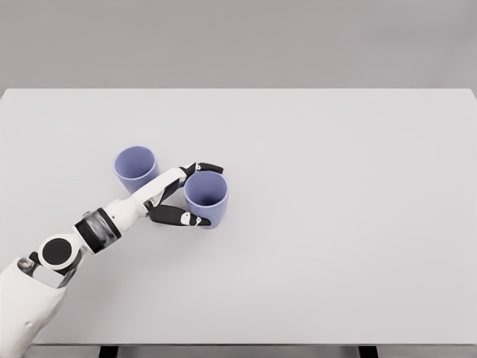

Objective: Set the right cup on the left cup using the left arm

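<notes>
One cam only, head view, so no second angle to share w/ it. It sits high above the near edge of the worktop [313,283], looking steeply down and fwd across it. Far edge runs level across the upper third, plain grey wall behind. Near edge shows at the very bottom, both side edges just about in frame. Mid-range, whole top visible. Left arm [45,276] enters at lower left, close under the lens.
</notes>
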`<action>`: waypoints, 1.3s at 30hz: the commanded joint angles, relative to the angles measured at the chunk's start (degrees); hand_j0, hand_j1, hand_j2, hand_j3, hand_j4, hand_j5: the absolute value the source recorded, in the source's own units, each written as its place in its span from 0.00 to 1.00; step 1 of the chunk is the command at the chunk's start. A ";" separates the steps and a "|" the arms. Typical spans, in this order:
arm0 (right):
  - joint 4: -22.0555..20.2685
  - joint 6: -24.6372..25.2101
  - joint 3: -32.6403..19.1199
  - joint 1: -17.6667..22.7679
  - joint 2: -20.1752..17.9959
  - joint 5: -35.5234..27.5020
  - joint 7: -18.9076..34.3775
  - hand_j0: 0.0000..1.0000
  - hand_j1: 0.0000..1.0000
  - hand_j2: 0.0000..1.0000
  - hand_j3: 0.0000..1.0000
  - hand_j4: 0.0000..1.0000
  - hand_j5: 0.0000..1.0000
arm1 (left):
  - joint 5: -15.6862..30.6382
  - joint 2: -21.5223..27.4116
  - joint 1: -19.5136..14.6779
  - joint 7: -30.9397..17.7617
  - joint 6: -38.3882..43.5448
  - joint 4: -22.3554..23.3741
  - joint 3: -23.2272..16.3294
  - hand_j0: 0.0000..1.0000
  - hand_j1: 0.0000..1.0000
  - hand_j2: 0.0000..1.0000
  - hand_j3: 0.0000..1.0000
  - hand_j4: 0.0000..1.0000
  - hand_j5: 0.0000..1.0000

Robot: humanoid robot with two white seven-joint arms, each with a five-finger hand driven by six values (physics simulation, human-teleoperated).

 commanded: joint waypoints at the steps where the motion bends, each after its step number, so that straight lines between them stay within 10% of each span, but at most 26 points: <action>1: 0.01 0.00 0.00 0.00 -0.01 -0.01 0.00 1.00 1.00 1.00 1.00 1.00 1.00 | 0.31 0.03 0.00 -0.01 0.00 -0.25 0.00 0.77 0.77 0.77 0.77 0.77 0.77; 39: 0.01 0.00 0.00 0.00 -0.01 -0.01 0.00 1.00 1.00 1.00 1.00 1.00 1.00 | 1.45 1.35 0.18 -0.10 0.18 -9.66 3.87 0.75 0.75 0.75 0.75 0.75 0.75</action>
